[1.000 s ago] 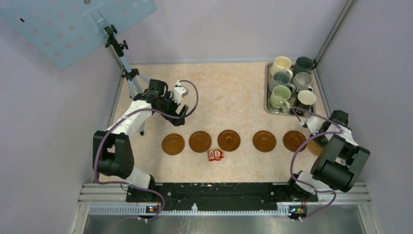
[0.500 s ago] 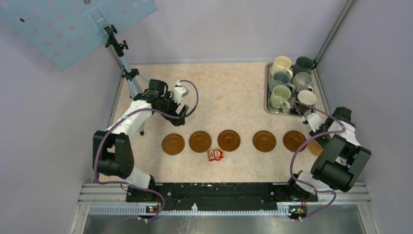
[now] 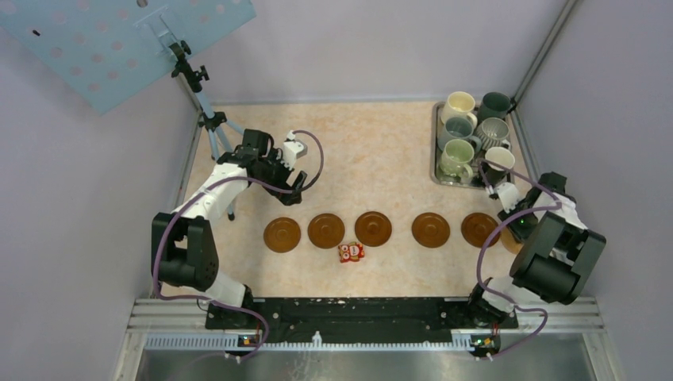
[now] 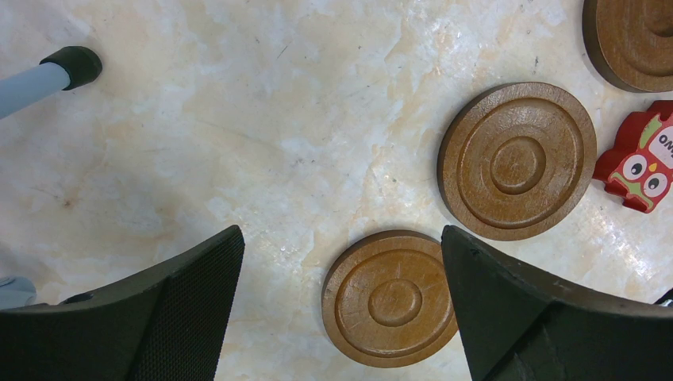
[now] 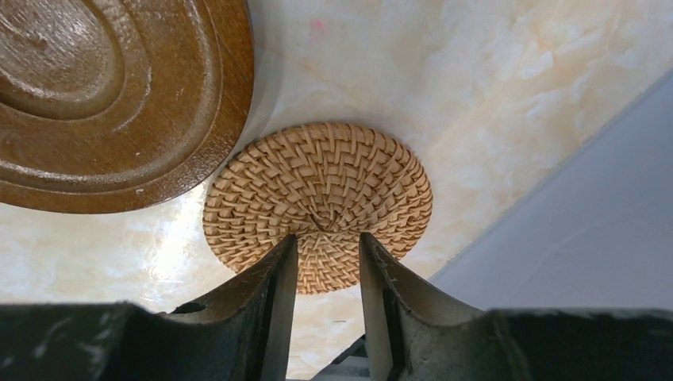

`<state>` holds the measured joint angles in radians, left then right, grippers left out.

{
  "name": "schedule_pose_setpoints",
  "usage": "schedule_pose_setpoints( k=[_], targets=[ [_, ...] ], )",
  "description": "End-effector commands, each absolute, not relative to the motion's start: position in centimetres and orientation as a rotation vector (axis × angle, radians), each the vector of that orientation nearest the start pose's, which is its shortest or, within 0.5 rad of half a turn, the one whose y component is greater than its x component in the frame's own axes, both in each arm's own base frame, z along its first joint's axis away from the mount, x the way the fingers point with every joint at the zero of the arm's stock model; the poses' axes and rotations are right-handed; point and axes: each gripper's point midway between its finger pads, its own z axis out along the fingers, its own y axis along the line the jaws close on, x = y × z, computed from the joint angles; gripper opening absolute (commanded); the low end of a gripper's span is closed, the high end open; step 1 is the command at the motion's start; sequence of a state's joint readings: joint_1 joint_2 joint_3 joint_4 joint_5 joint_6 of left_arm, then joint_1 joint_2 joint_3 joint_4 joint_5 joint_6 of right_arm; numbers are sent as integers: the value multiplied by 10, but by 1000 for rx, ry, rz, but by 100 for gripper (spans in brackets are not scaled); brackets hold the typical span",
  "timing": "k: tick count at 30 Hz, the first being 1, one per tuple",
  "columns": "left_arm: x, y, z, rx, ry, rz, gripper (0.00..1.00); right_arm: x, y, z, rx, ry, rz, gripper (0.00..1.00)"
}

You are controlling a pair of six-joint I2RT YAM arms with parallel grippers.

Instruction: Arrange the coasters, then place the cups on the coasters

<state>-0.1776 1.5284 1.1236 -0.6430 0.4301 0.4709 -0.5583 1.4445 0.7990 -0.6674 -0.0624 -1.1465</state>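
Note:
Five brown wooden coasters [image 3: 373,228] lie in a row across the middle of the table. A sixth, woven straw coaster [image 5: 317,198] lies at the right end [image 3: 511,240], close beside the last wooden coaster [image 5: 119,95]. My right gripper [image 5: 325,238] hangs over the woven one, jaws slightly open and holding nothing; from the top it [image 3: 502,193] is near the tray. My left gripper [image 4: 341,232] is wide open behind the leftmost coaster [image 4: 390,298]. Several cups [image 3: 459,105] stand on the metal tray [image 3: 438,179] at the back right.
A small red-and-white owl packet [image 3: 351,252] lies just in front of the row, also in the left wrist view [image 4: 643,167]. A tripod [image 3: 208,119] stands at the back left, its foot [image 4: 71,63] near my left gripper. The wall [image 5: 587,238] runs close to the woven coaster.
My right gripper has opened a little and shifted slightly over the woven coaster. The left arm has not moved.

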Motion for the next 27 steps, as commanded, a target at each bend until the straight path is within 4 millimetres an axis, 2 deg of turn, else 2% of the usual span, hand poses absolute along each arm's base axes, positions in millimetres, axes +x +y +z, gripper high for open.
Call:
schedule_pose_setpoints(
  k=[1, 10, 16, 20, 24, 27],
  targets=[
    [338, -121, 118, 955, 2301, -457, 99, 209, -170, 21, -829, 2827, -265, 34],
    [337, -119, 117, 954, 2302, -450, 99, 207, -190, 20, -853, 2876, -362, 33],
    [335, -120, 115, 953, 2305, -455, 99, 211, -182, 30, -854, 2857, -276, 36],
    [334, -120, 118, 959, 2304, -458, 99, 232, -166, 60, -803, 2751, -162, 51],
    [336, -118, 126, 982, 2293, -435, 99, 258, -147, 108, -730, 2598, -74, 65],
    [337, -117, 133, 982, 2281, -421, 99, 271, -135, 141, -665, 2519, -13, 68]
  ],
)
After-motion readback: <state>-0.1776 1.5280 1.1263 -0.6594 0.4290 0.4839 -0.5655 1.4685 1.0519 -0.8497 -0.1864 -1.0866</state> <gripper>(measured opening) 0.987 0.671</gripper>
